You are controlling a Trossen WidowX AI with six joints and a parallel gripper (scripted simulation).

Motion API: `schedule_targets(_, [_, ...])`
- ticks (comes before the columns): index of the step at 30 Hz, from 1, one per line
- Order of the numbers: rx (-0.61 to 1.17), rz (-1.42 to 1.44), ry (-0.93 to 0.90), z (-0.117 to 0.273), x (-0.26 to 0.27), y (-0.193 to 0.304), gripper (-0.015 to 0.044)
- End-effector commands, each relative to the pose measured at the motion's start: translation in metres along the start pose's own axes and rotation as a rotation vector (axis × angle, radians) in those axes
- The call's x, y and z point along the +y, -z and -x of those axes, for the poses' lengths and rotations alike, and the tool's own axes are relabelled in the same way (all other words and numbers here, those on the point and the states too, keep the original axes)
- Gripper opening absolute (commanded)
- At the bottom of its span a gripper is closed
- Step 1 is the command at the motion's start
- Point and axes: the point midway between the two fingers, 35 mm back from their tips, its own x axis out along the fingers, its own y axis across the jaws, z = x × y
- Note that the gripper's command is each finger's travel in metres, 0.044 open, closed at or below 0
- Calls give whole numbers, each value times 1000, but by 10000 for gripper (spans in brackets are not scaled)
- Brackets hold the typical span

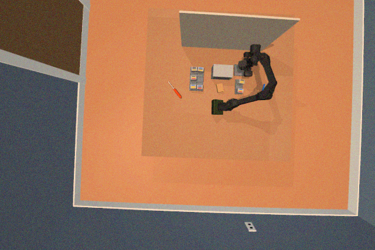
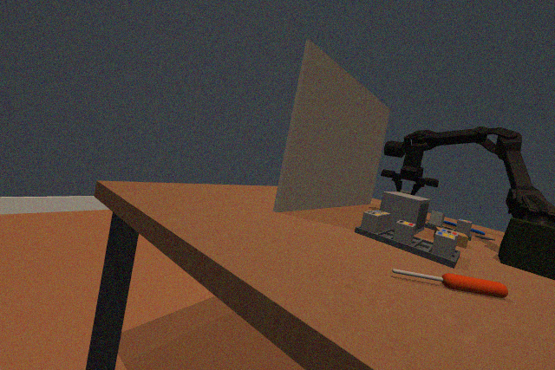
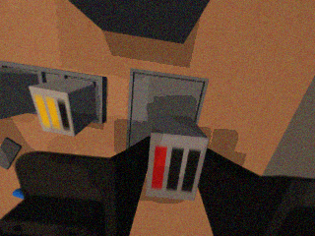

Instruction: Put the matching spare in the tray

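Note:
My gripper (image 1: 246, 71) (image 2: 408, 190) (image 3: 170, 143) is shut on a grey spare block (image 3: 174, 167) with one red and two black stripes. In the wrist view the spare is above the table, and the flat grey tray (image 1: 237, 70) (image 3: 142, 100) lies behind and partly under it. A two-slot rack (image 1: 237, 87) (image 3: 103, 100) beside the tray holds a spare with two yellow stripes and a black one (image 3: 51, 112) and another spare (image 1: 239, 91). A large grey box (image 1: 223, 70) (image 2: 403, 209) (image 3: 143, 17) stands beside the tray. No code on a back is readable.
A larger rack (image 1: 200, 76) (image 2: 421, 248) holds several spares. An upright panel (image 1: 224, 30) (image 2: 331, 142) (image 3: 295, 138) stands behind the tray area. A screwdriver (image 1: 177, 92) (image 2: 474, 285), a tan block (image 1: 220, 88) and a blue-handled tool (image 1: 263, 86) (image 3: 18, 194) also lie on the table.

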Motion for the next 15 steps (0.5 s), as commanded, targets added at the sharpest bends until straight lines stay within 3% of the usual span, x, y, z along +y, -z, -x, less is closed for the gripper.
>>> schedule_targets(1, [-5,5,1,-3,0,-1,0])
schedule_targets(15, [-7,5,-1,-15,1,-1,0])
